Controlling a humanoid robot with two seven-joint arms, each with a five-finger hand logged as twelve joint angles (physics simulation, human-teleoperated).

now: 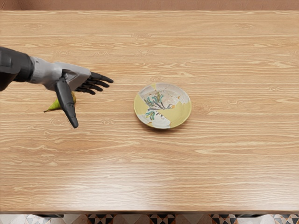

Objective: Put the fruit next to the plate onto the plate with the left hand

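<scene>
Pale wood desk (210,163), and on it a yellow plate (185,113) painted with a leafy sprig. Well to its left lies a yellow-green fruit (53,107), mostly hidden under the left robot hand (74,82). The robot hand hovers wide and holds nothing, its dark fingers (100,81) stretched toward the plate and its thumb pointing down across the fruit.

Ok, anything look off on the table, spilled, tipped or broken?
Nothing stands out. The plate sits flat and empty; its patchy surface looks like a printed pattern. The fruit lies to its left, partly hidden under the open left robot hand.
</scene>
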